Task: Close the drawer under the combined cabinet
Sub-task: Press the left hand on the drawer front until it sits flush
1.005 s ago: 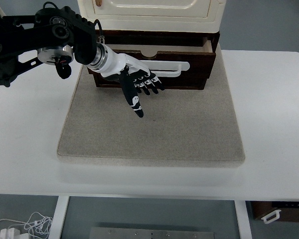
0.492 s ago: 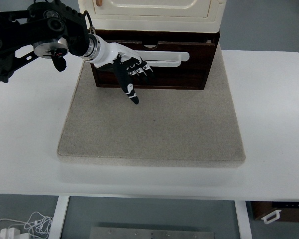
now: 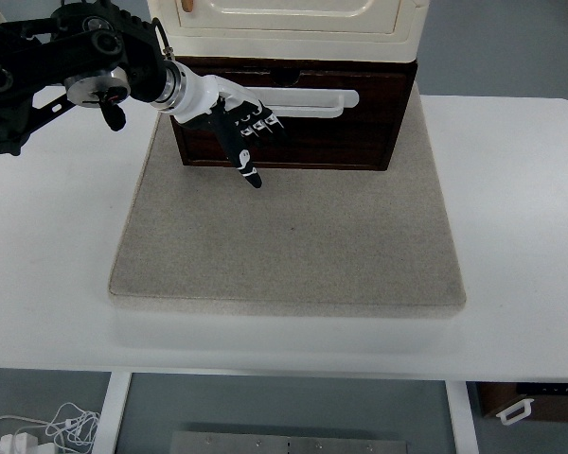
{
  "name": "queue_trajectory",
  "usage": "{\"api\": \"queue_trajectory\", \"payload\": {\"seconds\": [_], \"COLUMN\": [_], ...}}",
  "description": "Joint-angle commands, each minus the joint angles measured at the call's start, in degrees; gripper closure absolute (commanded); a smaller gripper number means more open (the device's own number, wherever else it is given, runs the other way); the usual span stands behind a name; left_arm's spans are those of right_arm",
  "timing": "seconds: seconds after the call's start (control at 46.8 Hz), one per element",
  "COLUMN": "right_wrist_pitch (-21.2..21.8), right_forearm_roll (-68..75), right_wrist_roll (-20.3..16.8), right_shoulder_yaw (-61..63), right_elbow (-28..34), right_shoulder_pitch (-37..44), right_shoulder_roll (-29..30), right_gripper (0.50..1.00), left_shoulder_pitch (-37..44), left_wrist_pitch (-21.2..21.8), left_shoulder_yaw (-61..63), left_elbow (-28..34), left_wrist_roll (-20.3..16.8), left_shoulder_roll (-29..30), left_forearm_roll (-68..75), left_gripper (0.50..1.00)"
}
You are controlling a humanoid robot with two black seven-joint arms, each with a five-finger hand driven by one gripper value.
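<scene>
The left hand [image 3: 235, 128], fingers partly curled, is tilted in front of the dark drawer [image 3: 303, 128] beside its white handle [image 3: 308, 102], under the cream cabinet [image 3: 289, 24], on a grey mat [image 3: 289, 246].

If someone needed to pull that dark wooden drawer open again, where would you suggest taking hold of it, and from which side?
Grip the white handle, a long horizontal bar across the drawer front. Come from the mat side, toward the front, wrapping fingers over the bar's free right half, since the left robot hand covers its left end.
</scene>
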Motion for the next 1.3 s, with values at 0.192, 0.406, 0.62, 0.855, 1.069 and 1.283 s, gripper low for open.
{"api": "queue_trajectory", "payload": {"seconds": [0.192,0.406,0.62,0.855,1.069,1.283], "right_wrist_pitch": [-0.1,0.0,0.0,0.0,0.0,0.0], "right_forearm_roll": [0.0,0.0,0.0,0.1,0.0,0.0], "right_wrist_roll": [0.0,0.0,0.0,0.0,0.0,0.0], "right_shoulder_yaw": [0.0,0.0,0.0,0.0,0.0,0.0], "right_elbow": [0.0,0.0,0.0,-0.1,0.0,0.0], "right_shoulder_pitch": [0.0,0.0,0.0,0.0,0.0,0.0], "right_shoulder_roll": [0.0,0.0,0.0,0.0,0.0,0.0], "right_gripper": [0.548,0.548,0.548,0.548,0.548,0.548], "left_shoulder_pitch": [0.2,1.2,1.2,1.4,2.5,2.6], "left_wrist_pitch": [-0.1,-0.1,-0.3,-0.9,-2.5,-3.4], "left_shoulder_yaw": [-0.1,-0.5,-0.6,-2.6,-8.0,-15.4], "left_elbow": [1.0,1.1,1.0,-0.8,-1.5,-1.9], "left_wrist_roll": [-0.1,-0.1,-0.1,-0.3,-0.7,-3.7], "left_shoulder_roll": [0.0,-0.7,-0.8,-1.0,-2.9,-4.1], "left_forearm_roll": [-0.1,0.0,0.0,-0.2,-0.5,-1.1], "left_gripper": [0.500,0.500,0.500,0.500,0.500,0.500]}}
